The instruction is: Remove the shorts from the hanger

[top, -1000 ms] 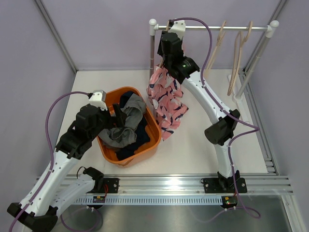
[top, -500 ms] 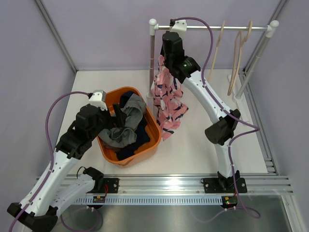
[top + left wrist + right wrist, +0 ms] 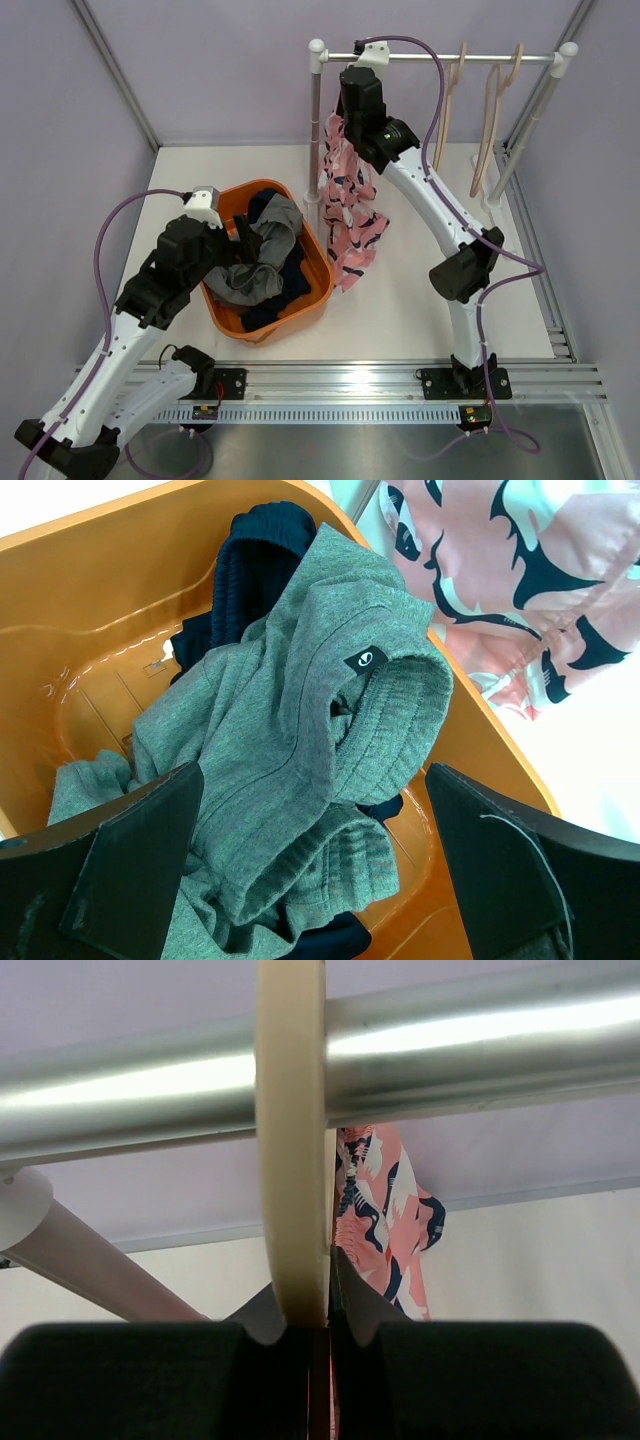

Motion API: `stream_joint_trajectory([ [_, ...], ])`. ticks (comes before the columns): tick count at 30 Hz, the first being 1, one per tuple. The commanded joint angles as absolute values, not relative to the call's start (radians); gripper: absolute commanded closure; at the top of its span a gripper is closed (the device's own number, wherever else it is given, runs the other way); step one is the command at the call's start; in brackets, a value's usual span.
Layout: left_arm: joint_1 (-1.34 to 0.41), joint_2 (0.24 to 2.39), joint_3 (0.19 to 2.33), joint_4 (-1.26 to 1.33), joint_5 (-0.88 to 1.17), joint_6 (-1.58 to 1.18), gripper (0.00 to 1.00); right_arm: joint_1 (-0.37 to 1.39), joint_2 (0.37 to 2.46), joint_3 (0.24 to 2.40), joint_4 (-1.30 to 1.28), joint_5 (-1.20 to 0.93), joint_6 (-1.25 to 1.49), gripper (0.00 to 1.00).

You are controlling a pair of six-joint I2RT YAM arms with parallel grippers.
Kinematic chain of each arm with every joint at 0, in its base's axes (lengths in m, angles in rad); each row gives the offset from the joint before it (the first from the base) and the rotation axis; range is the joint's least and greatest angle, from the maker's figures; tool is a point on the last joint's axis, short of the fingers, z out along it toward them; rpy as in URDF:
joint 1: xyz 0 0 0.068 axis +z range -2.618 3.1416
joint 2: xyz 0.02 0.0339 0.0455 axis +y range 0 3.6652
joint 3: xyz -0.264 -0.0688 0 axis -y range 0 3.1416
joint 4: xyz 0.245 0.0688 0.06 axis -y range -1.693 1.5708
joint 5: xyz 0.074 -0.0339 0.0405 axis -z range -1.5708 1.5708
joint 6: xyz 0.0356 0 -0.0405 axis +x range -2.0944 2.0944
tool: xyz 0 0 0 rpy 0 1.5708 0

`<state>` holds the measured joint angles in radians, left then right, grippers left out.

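The pink patterned shorts (image 3: 350, 210) hang from a cream hanger (image 3: 290, 1160) whose hook crosses the metal rail (image 3: 480, 1050). My right gripper (image 3: 352, 80) is up at the rail and shut on the hanger's neck (image 3: 305, 1320); the pink cloth (image 3: 385, 1210) shows just behind its fingers. The grey shorts (image 3: 262, 265) and the navy shorts (image 3: 262, 205) lie in the orange basket (image 3: 310, 300). My left gripper (image 3: 245, 245) hovers open above the grey shorts (image 3: 300, 710), its jaws wide apart (image 3: 315, 870), holding nothing. The navy shorts (image 3: 250, 560) and pink shorts (image 3: 500, 570) also show in the left wrist view.
The rail (image 3: 480, 58) spans the back on two posts. Two bare cream hangers (image 3: 490, 120) hang at its right end. The basket wall (image 3: 100, 610) stands below my left fingers. Pale lavender walls enclose the white table.
My right gripper has moved slightly right along the rail with the hanger. The pink shorts swung with it and now hang narrower. The left arm has not moved.
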<state>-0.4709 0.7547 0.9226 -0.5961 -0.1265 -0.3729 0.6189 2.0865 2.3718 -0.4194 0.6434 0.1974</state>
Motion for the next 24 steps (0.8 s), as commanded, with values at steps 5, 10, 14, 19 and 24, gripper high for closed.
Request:
stream_joint_trajectory([
  [5, -0.466, 0.756, 0.919, -0.551, -0.107, -0.360, 0.01, 0.607, 1.951, 2.398, -0.425, 0.647, 0.146, 1.00],
  [10, -0.466, 0.756, 0.919, -0.549, -0.109, -0.357, 0.01, 0.609, 1.895, 2.396, -0.451, 0.629, 0.123, 1.00],
  [14, -0.466, 0.753, 0.920, -0.543, -0.107, -0.356, 0.01, 0.607, 1.864, 2.405, -0.529, 0.604, 0.118, 1.00],
  [19, -0.466, 0.764, 0.940, -0.519, -0.063, -0.362, 0.01, 0.606, 1.778, 2.318, -0.600, 0.592, 0.114, 1.00],
  [24, -0.468, 0.816, 1.032, -0.514, 0.012, -0.370, 0.01, 0.604, 1.637, 2.179, -0.644, 0.566, 0.124, 1.00],
])
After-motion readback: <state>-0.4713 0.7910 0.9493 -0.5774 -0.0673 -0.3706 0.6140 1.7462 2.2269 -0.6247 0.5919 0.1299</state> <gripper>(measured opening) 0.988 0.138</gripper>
